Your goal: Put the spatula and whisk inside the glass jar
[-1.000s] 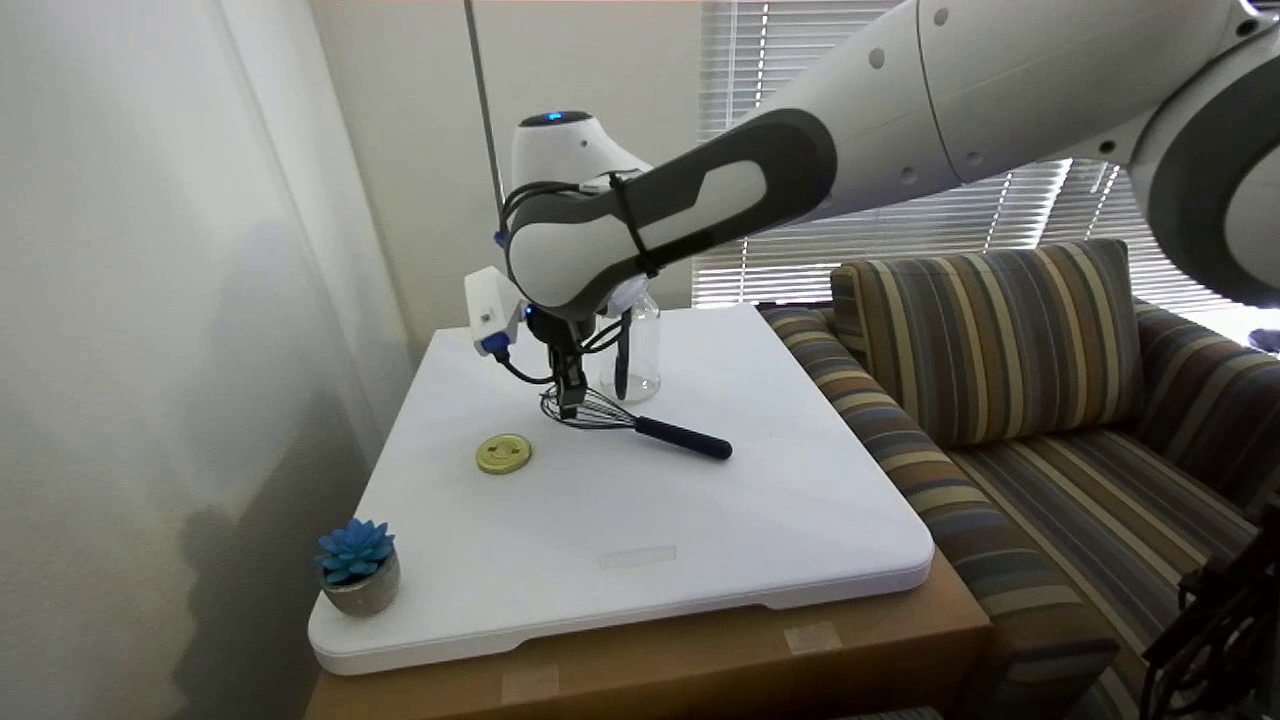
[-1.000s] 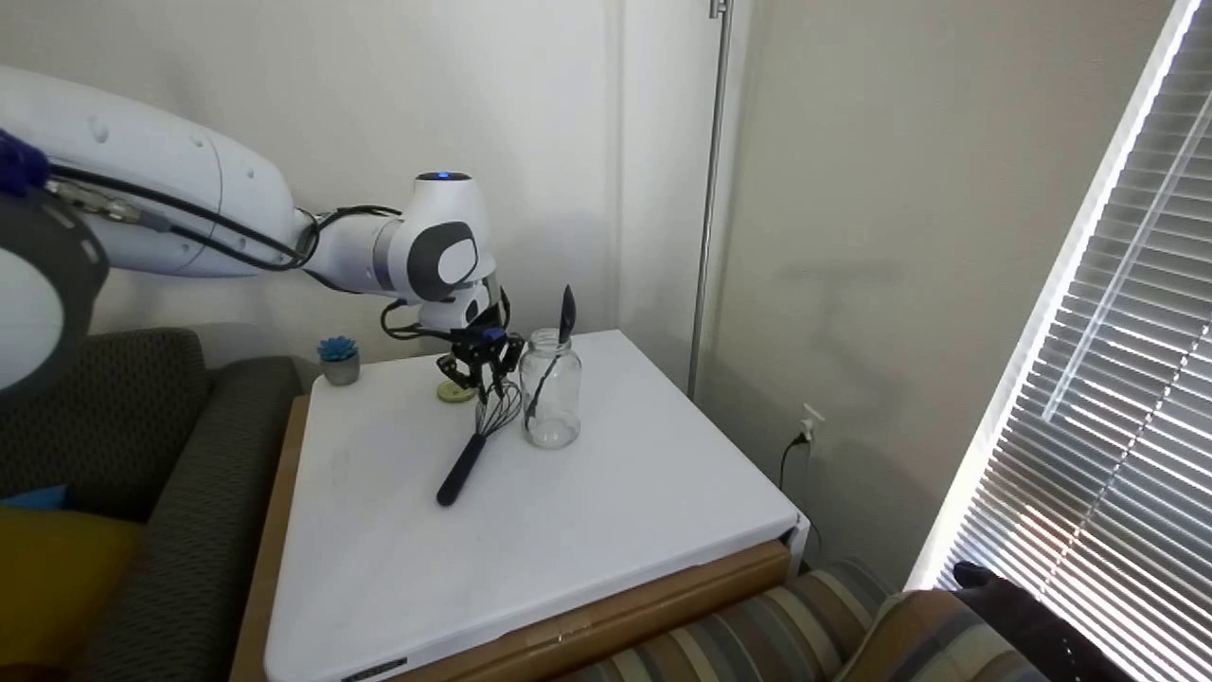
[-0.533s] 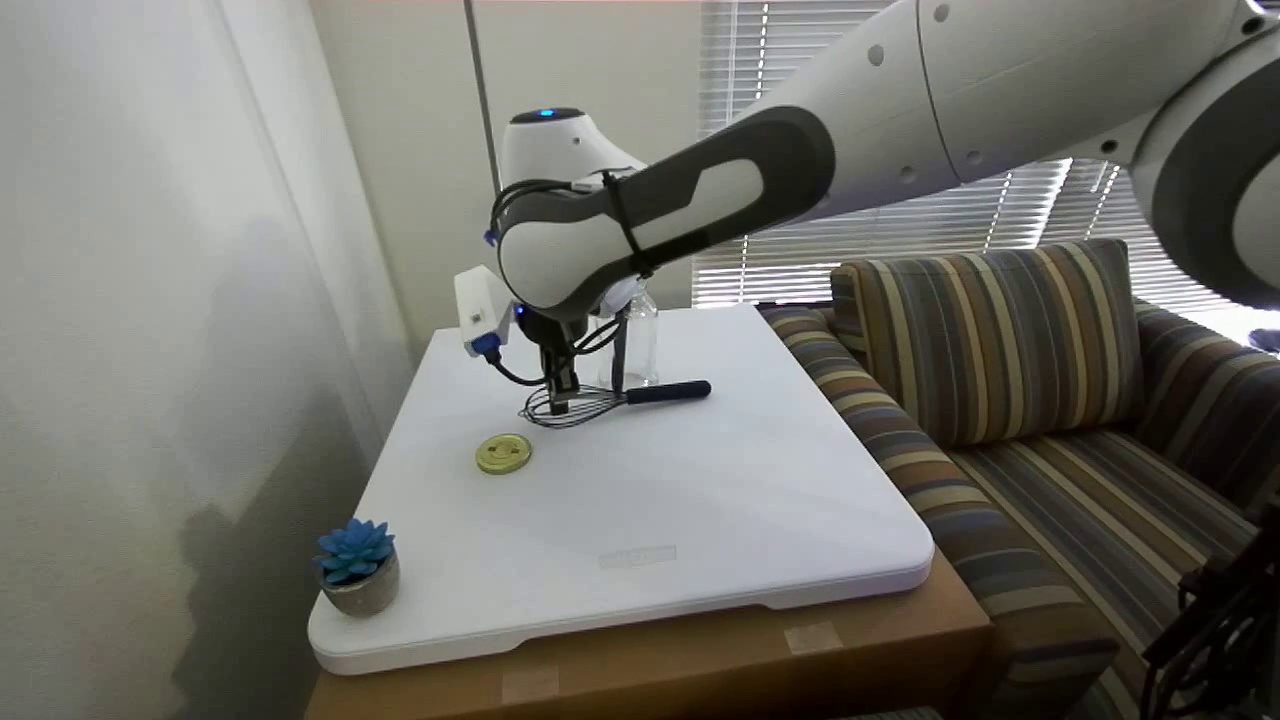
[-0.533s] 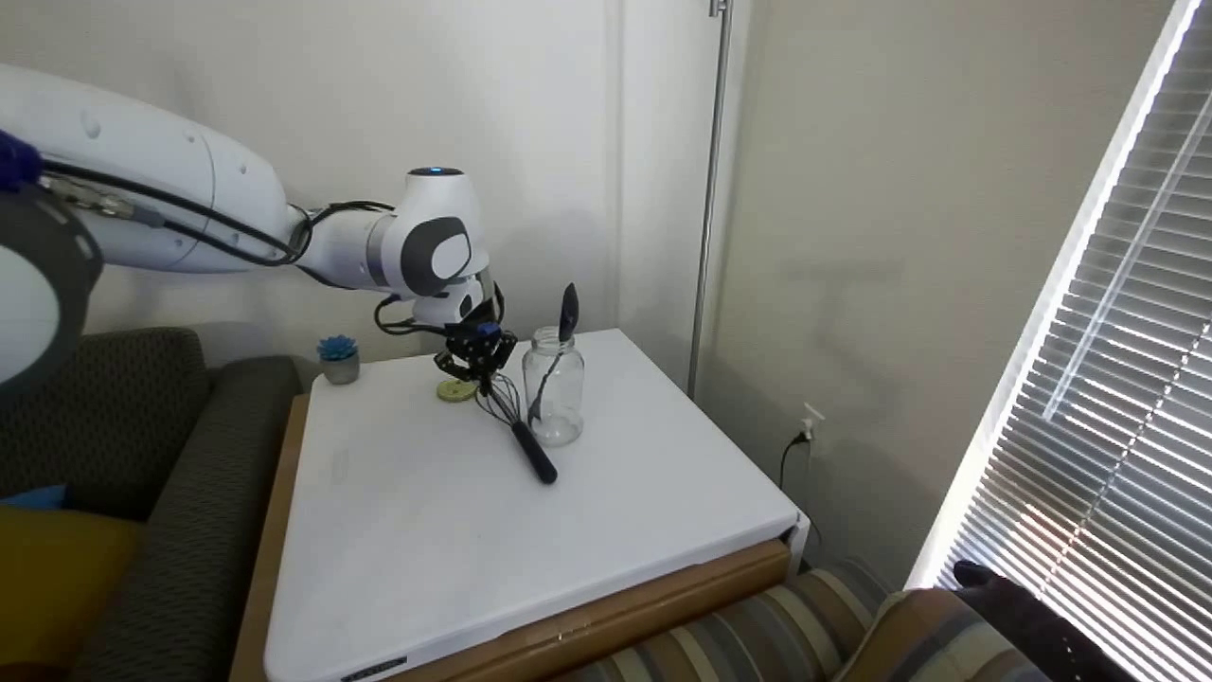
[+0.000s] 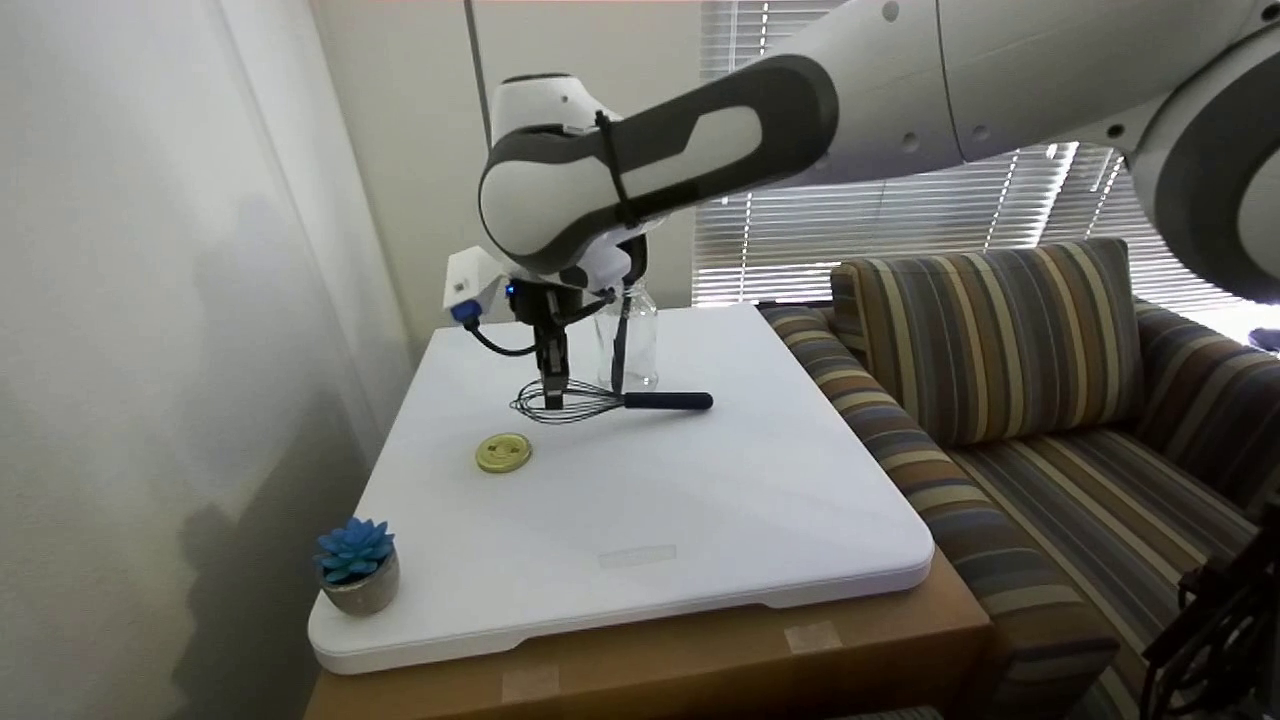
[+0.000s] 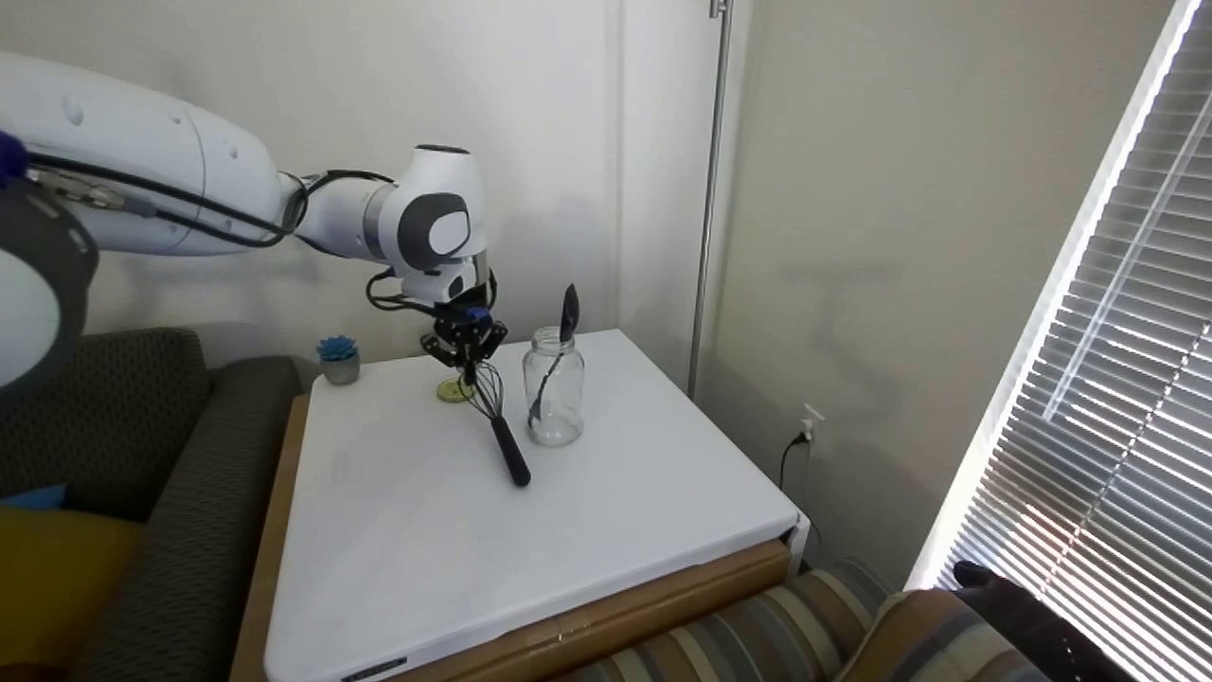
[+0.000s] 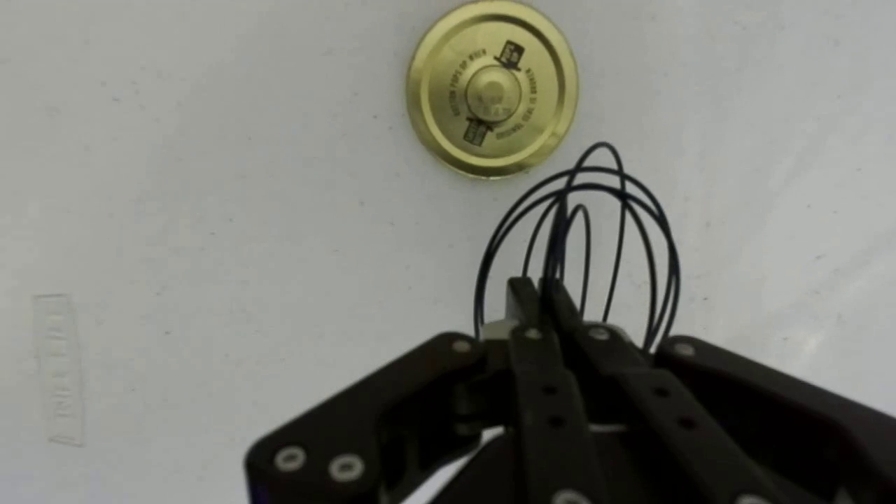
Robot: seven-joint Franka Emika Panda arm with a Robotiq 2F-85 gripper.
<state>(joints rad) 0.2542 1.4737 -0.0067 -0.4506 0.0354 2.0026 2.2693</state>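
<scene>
Counter (image 5: 700,520): one, white. Its raised panel (image 7: 59,371) has lettering, but honestly too faint to read.
End effector (image 7: 535,288): one, you've got it pinched tight on your whisk (image 5: 640,401) by the wires.
Glass jar (image 6: 570,396): one, upright, one thing in it, your spatula (image 6: 569,315).
Whisk: one, outside the jar and near it. Can't tell if the handle touches the counter.
Spatula: one, leaning, black head poking out above the jar's rim.
Pot (image 5: 366,592): one, grey, at a corner, blue succulent (image 5: 355,548) in it.
Lid (image 7: 493,89): one, gold, flat on the counter. You can read "BUTTON POPS UP WHEN"; the rest is mush.
</scene>
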